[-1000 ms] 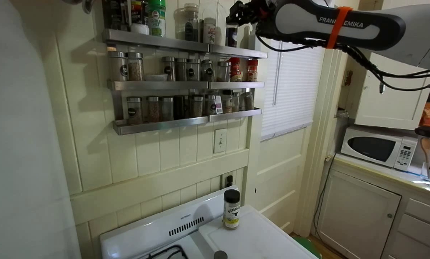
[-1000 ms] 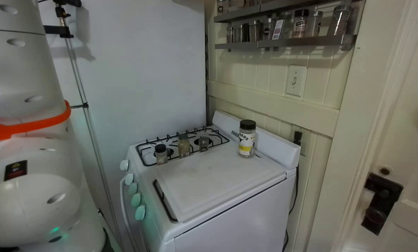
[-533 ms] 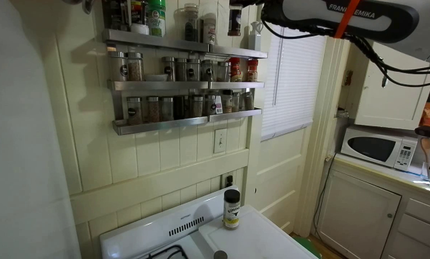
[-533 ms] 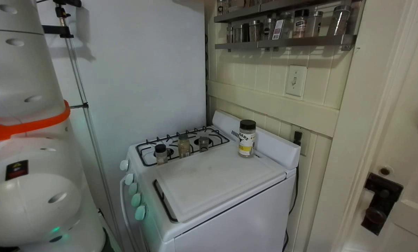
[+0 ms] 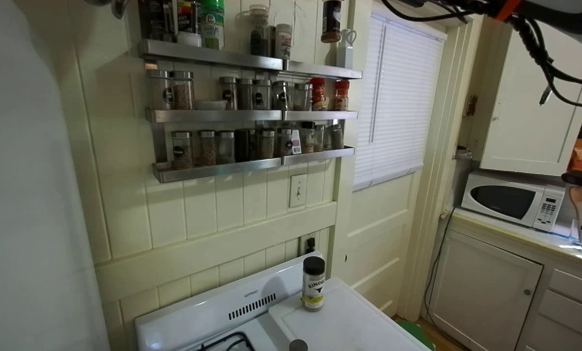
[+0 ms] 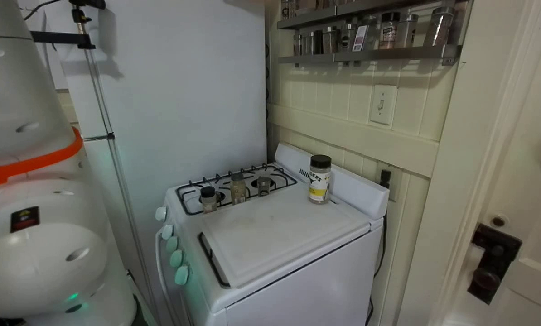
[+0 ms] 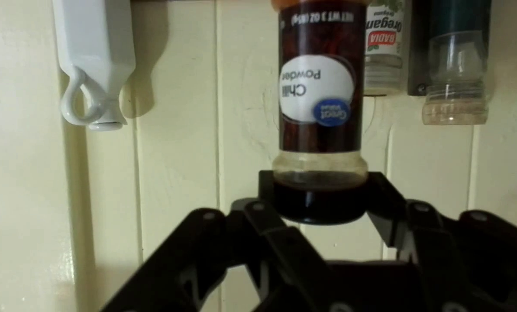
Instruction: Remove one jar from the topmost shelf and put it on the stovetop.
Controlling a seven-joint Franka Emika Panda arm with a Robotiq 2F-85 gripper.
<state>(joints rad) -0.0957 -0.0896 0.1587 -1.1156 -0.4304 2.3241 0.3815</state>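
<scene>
The jar (image 7: 323,134), a chili powder jar with dark red-brown contents and a black cap, fills the middle of the wrist view, which stands upside down. My gripper (image 7: 320,197) is shut on its black cap. In an exterior view the jar (image 5: 331,22) hangs upright in the air, its base above the right part of the topmost shelf (image 5: 320,69); the gripper is cut off above that picture. The stovetop (image 6: 261,226) lies well below, white with a black burner grate (image 6: 191,206); part of it also shows in an exterior view (image 5: 349,317).
A black-capped jar with a yellow-white label (image 6: 319,181) and several smaller jars (image 6: 238,188) stand on the stove. A white bottle (image 5: 345,51) stands at the topmost shelf's right end, close to the held jar. Lower tiers (image 5: 223,115) hold several jars. A fridge (image 6: 184,90) flanks the stove.
The jar has been lifted off the topmost shelf and has moved up and to the right, away from the other jars. The arm has risen, mostly out of view.
</scene>
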